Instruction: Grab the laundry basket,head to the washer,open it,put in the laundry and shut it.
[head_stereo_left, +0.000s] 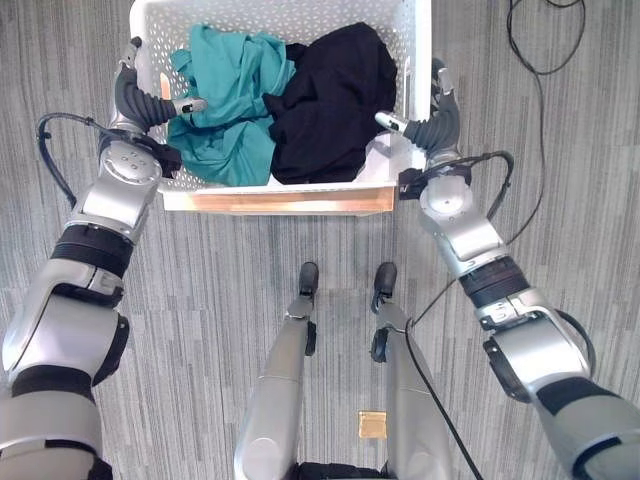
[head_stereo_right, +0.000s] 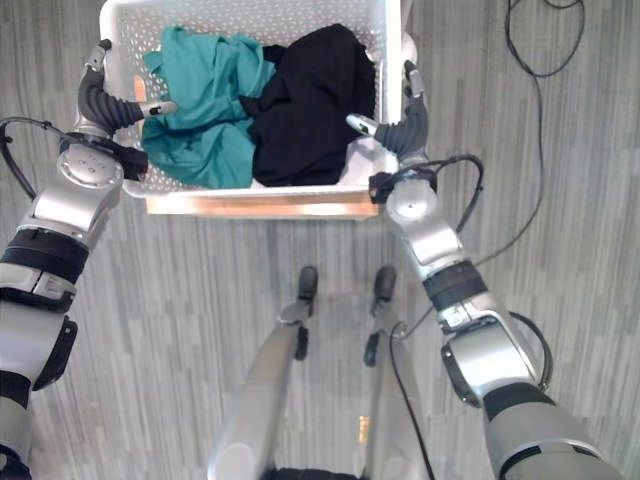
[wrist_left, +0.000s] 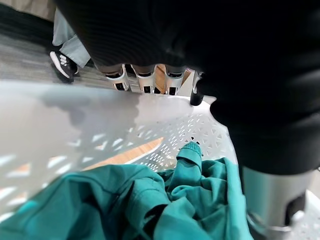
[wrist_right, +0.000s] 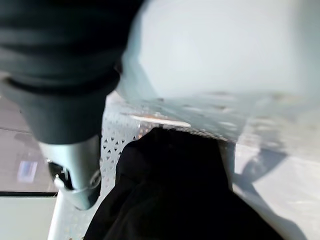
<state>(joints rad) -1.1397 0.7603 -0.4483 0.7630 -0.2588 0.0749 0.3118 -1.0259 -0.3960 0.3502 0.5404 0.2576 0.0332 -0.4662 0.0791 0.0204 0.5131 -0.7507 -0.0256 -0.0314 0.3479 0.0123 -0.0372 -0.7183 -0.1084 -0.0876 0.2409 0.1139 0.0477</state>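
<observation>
White laundry basket (head_stereo_left: 300, 190) with teal garment (head_stereo_left: 225, 100) and black garment (head_stereo_left: 335, 100), above grey floor; left robot hand (head_stereo_left: 140, 100) and right robot hand (head_stereo_left: 435, 120) open over side rims. Step: placing open hands at the rims. Next: close hands on the rims

Two garments lie side by side in the basket (head_stereo_left: 405, 60), a hand (head_stereo_left: 135, 95) on each side rim

Left arm (head_stereo_left: 105, 215): silver-grey shells, black bands at the joints.
Right arm (head_stereo_left: 480, 250): same silver-grey (round disc at the wrist).
Left hand (head_stereo_left: 140, 100): dark ribbed cover, silver dark-tipped fingers.
Right hand (head_stereo_left: 437, 125): dark ribbed cover, silver thumb.
</observation>
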